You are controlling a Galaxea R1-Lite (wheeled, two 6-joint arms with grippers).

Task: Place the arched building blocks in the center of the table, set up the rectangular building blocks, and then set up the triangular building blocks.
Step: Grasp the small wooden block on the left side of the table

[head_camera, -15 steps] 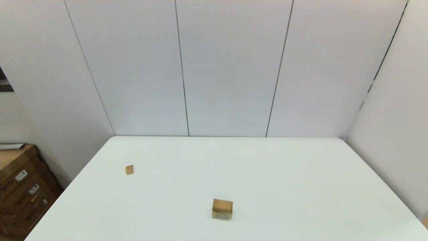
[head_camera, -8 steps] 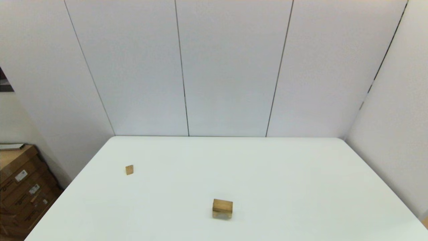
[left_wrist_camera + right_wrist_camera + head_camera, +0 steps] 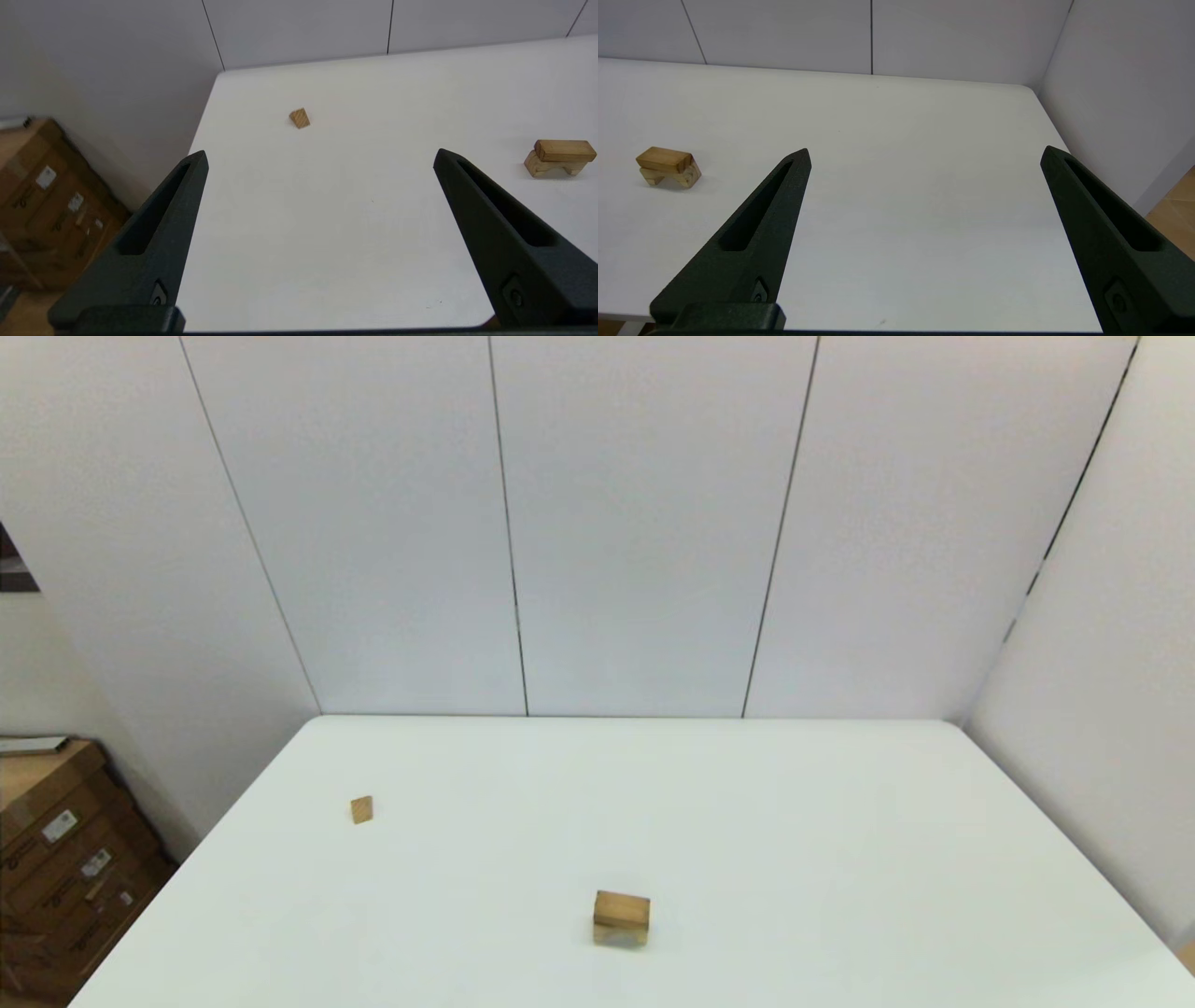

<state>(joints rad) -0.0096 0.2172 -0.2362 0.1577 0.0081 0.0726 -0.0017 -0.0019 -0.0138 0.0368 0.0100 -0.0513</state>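
Plain white panel walls all round and a big white table (image 3: 840, 859), with some cardboard boxes (image 3: 56, 859) stacked on the floor off its left side.

Left gripper (image 3: 320, 156) is hanging back at the near left edge of the table, fingers spread wide with nothing between them. Right gripper (image 3: 924, 154) is the same story on the near right side: wide open, empty, hovering short of everything. Neither arm shows up in the head view at all.

Working outward from the left one: the triangular building blocks (image 3: 299, 117) piece sits alone out toward the far left of the table, well apart from the rest. Over near the middle, the rectangular building blocks (image 3: 564, 150) bar is already lying flat on top of the arched building blocks (image 3: 544, 167), hollow facing down, so it reads like a little bridge.

So I'd say the arch and the bar are done and the wedge is the only thing left. Left arm looks like the obvious pick since it's on that side. It'll need to reach out, pinch the wedge on its flat faces rather than the slopes, then set it gently on the bar without nudging the stack.
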